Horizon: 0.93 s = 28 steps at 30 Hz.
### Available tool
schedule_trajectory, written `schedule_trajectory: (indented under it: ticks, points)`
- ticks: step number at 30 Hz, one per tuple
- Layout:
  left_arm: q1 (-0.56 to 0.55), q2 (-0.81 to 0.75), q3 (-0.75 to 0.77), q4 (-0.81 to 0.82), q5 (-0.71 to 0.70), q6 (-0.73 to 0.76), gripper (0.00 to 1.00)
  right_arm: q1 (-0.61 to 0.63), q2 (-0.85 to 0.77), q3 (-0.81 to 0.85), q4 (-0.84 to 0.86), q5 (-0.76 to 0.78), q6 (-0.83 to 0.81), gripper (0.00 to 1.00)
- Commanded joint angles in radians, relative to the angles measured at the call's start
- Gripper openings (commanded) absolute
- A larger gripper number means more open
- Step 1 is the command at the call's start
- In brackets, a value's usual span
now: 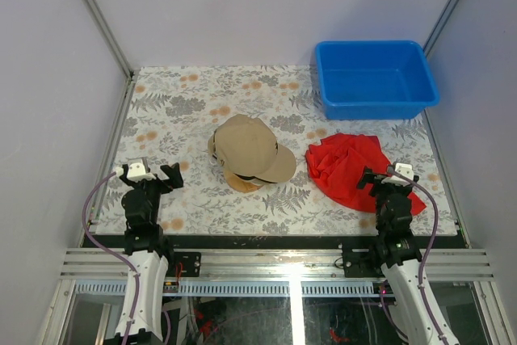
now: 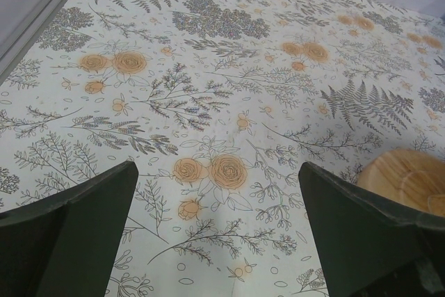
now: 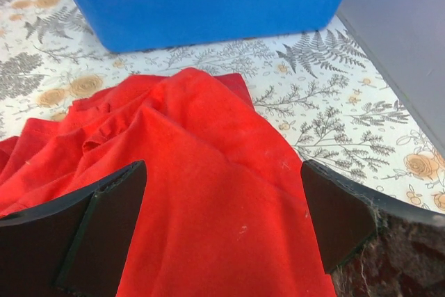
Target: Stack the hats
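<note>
Hovering, both released, nothing held: left pincer [image 1: 152, 174] near-left over bare tabletop [image 1: 161, 103], right pincer [image 1: 386, 177] near-right over red cloth [image 1: 347, 159]. Hats [image 1: 250, 149] piled centre, tan on top, dark sliver beneath, wooden stand [image 2: 410, 179] under them. Count hidden. Looks stacked to me. If I tidy: come in at brim, lift straight, stay off cloth.

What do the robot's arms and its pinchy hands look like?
The left arm and right arm are black up top and white near the base. A purple cable loops beside each one, and a small white block sits at each wrist. The left gripper and right gripper each have two dark, flat, wedge-shaped fingers.
</note>
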<state>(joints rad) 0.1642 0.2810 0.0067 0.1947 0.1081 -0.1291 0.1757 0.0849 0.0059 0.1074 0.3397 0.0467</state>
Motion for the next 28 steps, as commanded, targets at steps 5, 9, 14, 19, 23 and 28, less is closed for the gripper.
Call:
schedule_trajectory:
  ticks: [5, 9, 14, 19, 23, 28]
  points:
    - [-0.003, -0.005, -0.099, 0.083, -0.009, 0.017, 1.0, 0.003, 0.051, -0.1, 0.057, 0.076, 0.032, 0.99]
    - [-0.004, -0.004, -0.098, 0.084, -0.009, 0.017, 1.0, 0.003, 0.074, -0.097, 0.072, 0.079, 0.034, 0.99]
    - [-0.003, -0.003, -0.099, 0.085, -0.009, 0.017, 1.0, 0.003, 0.096, -0.095, 0.085, 0.075, 0.03, 0.99]
    - [-0.004, -0.003, -0.098, 0.085, -0.009, 0.017, 1.0, 0.003, 0.101, -0.095, 0.088, 0.069, 0.029, 0.99]
    - [-0.004, -0.005, -0.099, 0.084, -0.009, 0.017, 1.0, 0.003, 0.102, -0.095, 0.091, 0.066, 0.028, 0.99]
    - [-0.003, -0.005, -0.098, 0.084, -0.01, 0.017, 1.0, 0.002, 0.148, -0.09, 0.117, 0.053, 0.02, 0.99]
